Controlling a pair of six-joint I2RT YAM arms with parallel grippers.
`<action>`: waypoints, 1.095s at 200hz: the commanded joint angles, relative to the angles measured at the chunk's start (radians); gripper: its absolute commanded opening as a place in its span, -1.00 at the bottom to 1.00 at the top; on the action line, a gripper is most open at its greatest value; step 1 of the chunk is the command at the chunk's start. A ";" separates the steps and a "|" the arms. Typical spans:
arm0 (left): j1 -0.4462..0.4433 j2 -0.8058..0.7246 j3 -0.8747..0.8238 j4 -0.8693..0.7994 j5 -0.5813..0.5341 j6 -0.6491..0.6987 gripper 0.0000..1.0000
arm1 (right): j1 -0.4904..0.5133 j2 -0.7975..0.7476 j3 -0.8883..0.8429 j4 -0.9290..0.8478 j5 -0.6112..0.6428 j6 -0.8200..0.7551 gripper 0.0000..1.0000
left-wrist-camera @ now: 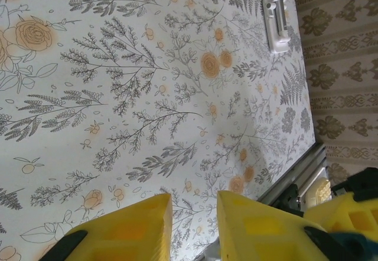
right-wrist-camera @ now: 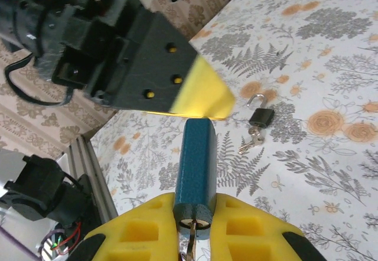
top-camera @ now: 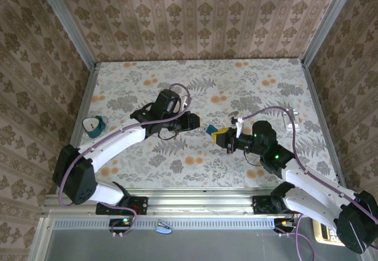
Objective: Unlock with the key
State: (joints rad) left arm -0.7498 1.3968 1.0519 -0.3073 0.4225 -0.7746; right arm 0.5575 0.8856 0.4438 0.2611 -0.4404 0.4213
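A blue padlock [right-wrist-camera: 196, 160] is held lengthwise by my right gripper [right-wrist-camera: 194, 202], whose yellow jaws are shut on its sides. A metal key [right-wrist-camera: 190, 240] sits in the keyhole at the lock's near end. In the top view the padlock [top-camera: 208, 129] hangs mid-table between my right gripper [top-camera: 220, 134] and my left gripper [top-camera: 198, 123]. One yellow-tipped finger [right-wrist-camera: 201, 93] of the left gripper is near the lock's far end. In the left wrist view my left gripper [left-wrist-camera: 194, 197] has a narrow gap between its jaws, with only the tablecloth showing through it.
A small black padlock [right-wrist-camera: 260, 117] with its shackle up and a bunch of keys [right-wrist-camera: 251, 140] lies on the floral tablecloth behind the blue lock. A teal object [top-camera: 94, 125] sits at the left edge. A white plastic piece [top-camera: 293, 121] lies at the right.
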 commanded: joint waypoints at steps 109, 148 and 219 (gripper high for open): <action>0.030 -0.220 -0.183 0.116 -0.119 -0.106 -0.17 | -0.105 0.220 0.006 0.174 0.146 0.239 -0.97; 0.029 -0.226 -0.202 0.131 -0.113 -0.122 -0.15 | -0.132 0.404 0.014 0.361 0.121 0.345 -0.97; 0.021 -0.220 -0.220 0.165 -0.117 -0.152 -0.14 | -0.166 0.727 0.123 0.579 0.063 0.535 -0.95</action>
State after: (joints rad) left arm -0.7250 1.1889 0.8429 -0.1703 0.3157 -0.9054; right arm 0.4004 1.5528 0.5083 0.6762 -0.3450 0.8623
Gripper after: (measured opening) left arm 0.431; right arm 0.146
